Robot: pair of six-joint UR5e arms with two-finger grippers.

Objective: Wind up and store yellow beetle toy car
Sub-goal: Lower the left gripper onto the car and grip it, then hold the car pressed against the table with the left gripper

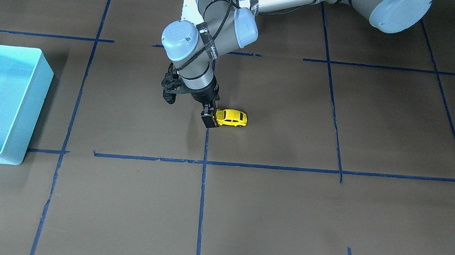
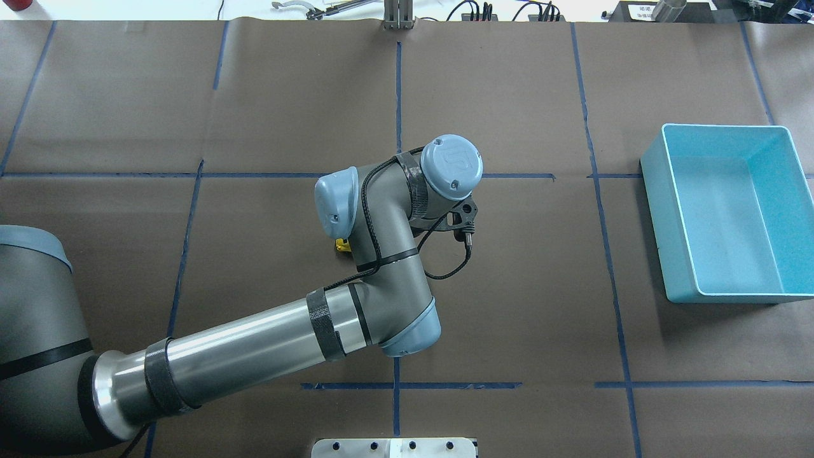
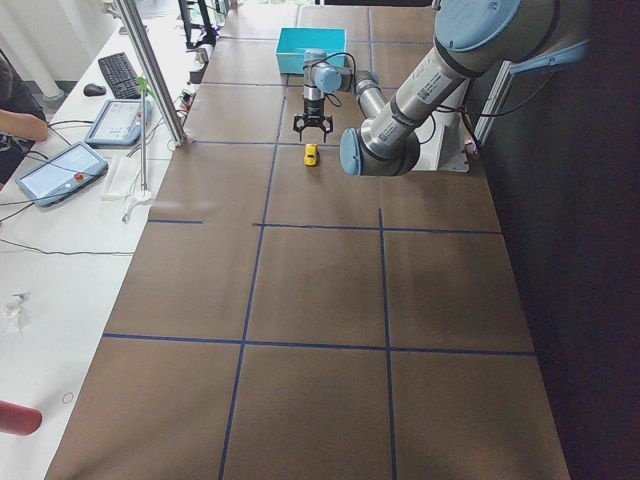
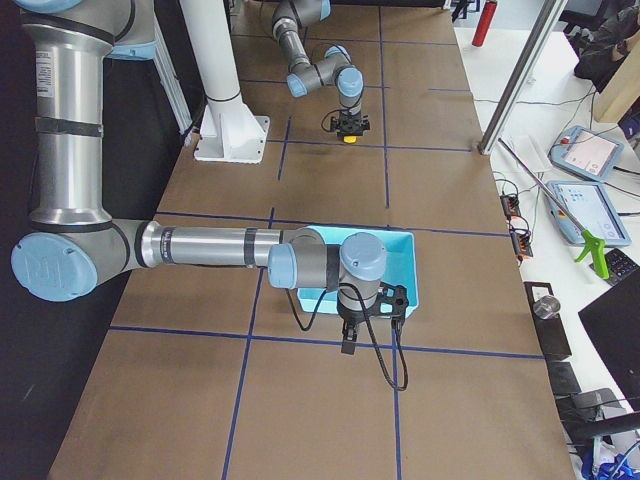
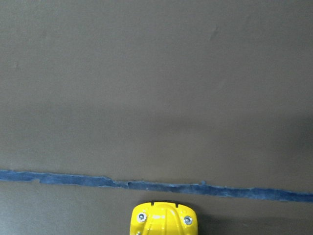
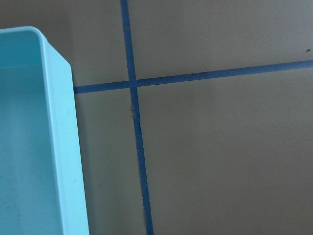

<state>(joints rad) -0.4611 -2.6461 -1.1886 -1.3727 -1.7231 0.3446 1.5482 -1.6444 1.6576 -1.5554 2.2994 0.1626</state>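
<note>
The yellow beetle toy car [image 1: 232,118] rests on the brown table near the middle. In the overhead view only a sliver of the car [image 2: 342,245] shows under the left arm. My left gripper [image 1: 210,121] points down at the car's end nearest the bin, the fingers still above it; its jaws look spread in the exterior left view [image 3: 311,130]. The left wrist view shows one end of the car [image 5: 163,221] at its bottom edge. My right gripper [image 4: 350,342] hangs beside the light blue bin [image 4: 404,243]; it is open.
The light blue bin [image 2: 656,191] stands empty at the robot's right end of the table; its rim also shows in the right wrist view [image 6: 59,122]. Blue tape lines [image 1: 202,192] grid the table. A side desk with tablets [image 3: 60,170] and a metal post [image 3: 150,70] lies past the far edge.
</note>
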